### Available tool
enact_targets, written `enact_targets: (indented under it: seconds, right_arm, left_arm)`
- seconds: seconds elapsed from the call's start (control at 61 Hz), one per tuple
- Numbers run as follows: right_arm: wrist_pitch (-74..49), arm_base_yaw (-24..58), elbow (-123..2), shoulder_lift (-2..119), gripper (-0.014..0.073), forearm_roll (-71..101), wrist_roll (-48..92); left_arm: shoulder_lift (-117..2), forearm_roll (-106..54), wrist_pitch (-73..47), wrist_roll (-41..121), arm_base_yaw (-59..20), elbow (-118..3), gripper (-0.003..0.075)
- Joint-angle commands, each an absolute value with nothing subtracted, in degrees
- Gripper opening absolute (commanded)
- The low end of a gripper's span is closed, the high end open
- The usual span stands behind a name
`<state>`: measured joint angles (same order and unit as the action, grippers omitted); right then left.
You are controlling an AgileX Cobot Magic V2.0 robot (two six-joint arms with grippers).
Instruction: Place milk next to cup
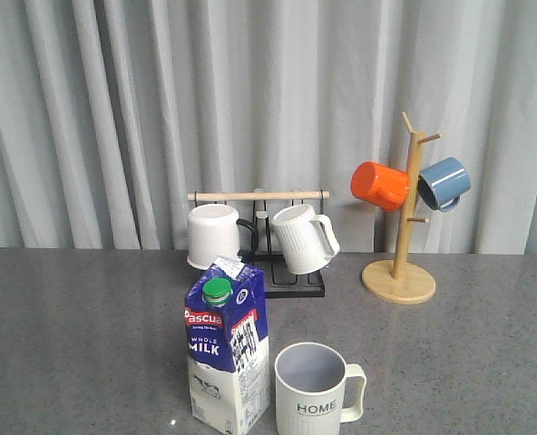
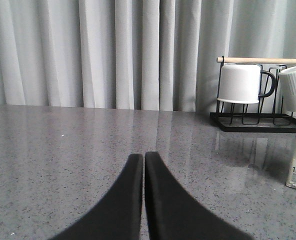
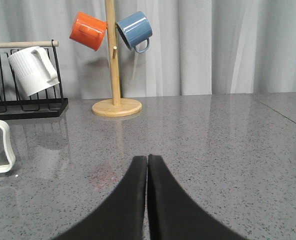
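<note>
Standing well aside of left gripper [image 2: 144, 165]: milk [image 1: 227, 349].

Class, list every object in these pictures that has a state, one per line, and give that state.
milk: upright, capped, beside the cup.
cup: upright, looks empty.
white black-handled mug: on the black rack.
white ribbed mug: tilted on the rack.
orange mug: hung on the wooden tree.
blue mug: hung likewise.
left hand: shut, empty.
right hand: shut, empty.

1. Milk [image 1: 227, 353]: tall blue-and-white gable-top carton, green round cap, red "Pascual" band, "WHOLE MILK" lettering. Stands upright on the bench [image 1: 78, 335], near the front edge.
2. Cup [image 1: 312, 391]: cream mug, "HOME" lettering, pale grey-blue inside. Upright, just beside the milk, handle pointing away from it.
</note>
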<state>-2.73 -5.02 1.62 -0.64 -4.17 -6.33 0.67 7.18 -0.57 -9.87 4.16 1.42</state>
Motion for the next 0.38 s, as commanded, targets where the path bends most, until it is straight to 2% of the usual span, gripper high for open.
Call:
enact_targets:
  seconds: [0.0,0.361]
  right_arm:
    - [1.8,-5.3,2.0,-1.1,-0.0005,-4.6,-5.9]
    - [1.6,-5.3,2.0,-1.1,-0.0005,-4.6,-5.9]
  left_arm:
    - [1.4,7.1,4.1,-10.4,4.3,2.6,-0.0006]
    - [1.4,7.1,4.1,-10.4,4.3,2.6,-0.0006]
